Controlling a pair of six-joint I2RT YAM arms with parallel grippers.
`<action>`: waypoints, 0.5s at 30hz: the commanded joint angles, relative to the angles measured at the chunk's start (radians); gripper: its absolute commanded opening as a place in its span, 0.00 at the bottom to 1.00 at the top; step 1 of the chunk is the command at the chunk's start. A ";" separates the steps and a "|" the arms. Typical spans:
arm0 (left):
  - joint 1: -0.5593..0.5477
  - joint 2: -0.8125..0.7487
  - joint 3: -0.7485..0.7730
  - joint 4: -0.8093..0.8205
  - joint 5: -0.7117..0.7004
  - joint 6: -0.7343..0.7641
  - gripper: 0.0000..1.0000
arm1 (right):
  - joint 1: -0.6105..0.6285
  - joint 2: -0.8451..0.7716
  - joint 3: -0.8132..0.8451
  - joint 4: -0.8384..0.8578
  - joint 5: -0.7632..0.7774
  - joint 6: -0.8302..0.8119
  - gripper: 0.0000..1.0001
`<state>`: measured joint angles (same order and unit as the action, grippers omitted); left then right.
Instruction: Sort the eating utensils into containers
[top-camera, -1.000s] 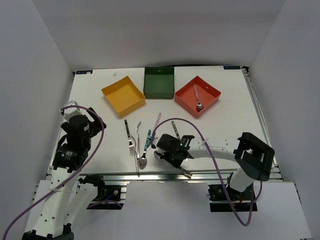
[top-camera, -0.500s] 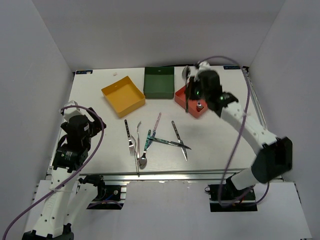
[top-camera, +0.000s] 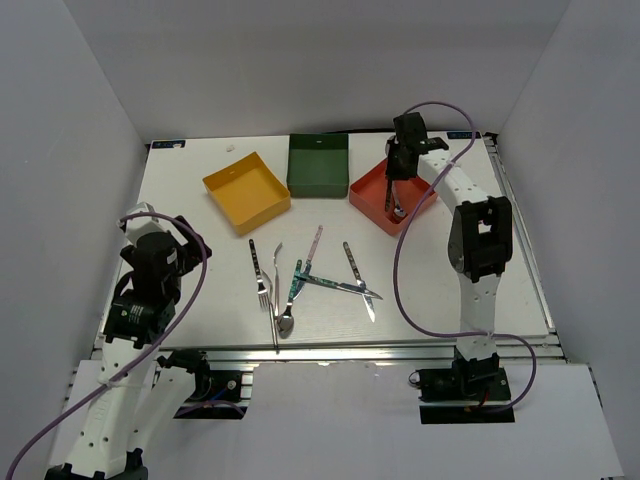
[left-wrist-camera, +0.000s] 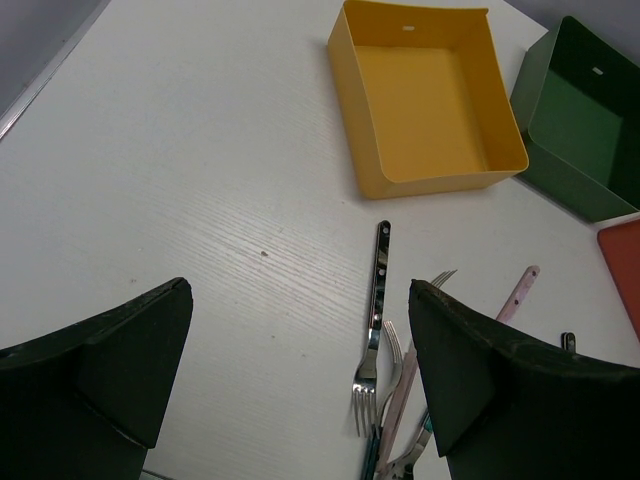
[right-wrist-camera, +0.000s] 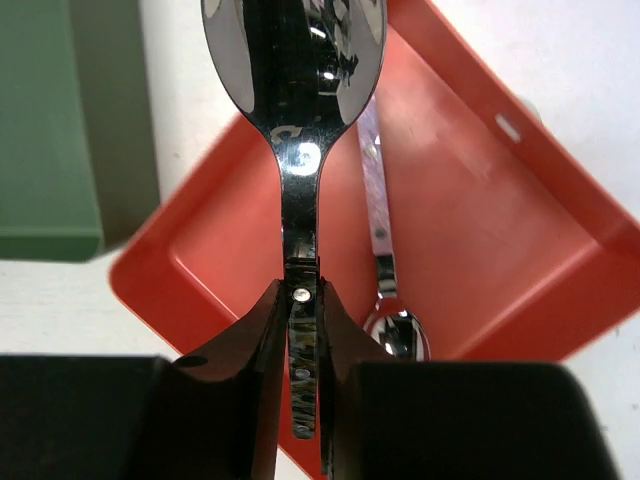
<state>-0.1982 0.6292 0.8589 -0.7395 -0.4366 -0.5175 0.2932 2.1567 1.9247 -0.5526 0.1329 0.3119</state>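
right fingers (right-wrist-camera: 245, 340) clamp a silver spoon (right-wrist-camera: 295, 60) above the red tray (right-wrist-camera: 470, 230); left fingers (left-wrist-camera: 100, 360) gape empty.

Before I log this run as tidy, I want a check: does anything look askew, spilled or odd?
Nothing looks spilled or damaged. The yellow tray and red tray sit turned at an angle beside the square-set green tray. The loose utensils lie crossed over one another near the front edge.

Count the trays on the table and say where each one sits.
3. The yellow tray is at the far left, the dark green tray in the middle, and the red-orange tray at the right. None appears hidden.
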 joint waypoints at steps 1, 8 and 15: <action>0.003 0.006 -0.003 0.009 0.006 0.002 0.98 | -0.006 -0.067 -0.010 0.005 0.033 0.019 0.00; 0.003 -0.002 -0.004 0.014 0.013 0.005 0.98 | -0.008 -0.051 -0.030 -0.026 0.053 0.023 0.21; 0.003 -0.011 -0.004 0.015 0.016 0.007 0.98 | -0.008 -0.086 0.016 -0.070 0.068 0.016 0.66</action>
<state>-0.1982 0.6289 0.8589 -0.7341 -0.4294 -0.5159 0.2890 2.1506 1.8999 -0.5976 0.1844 0.3325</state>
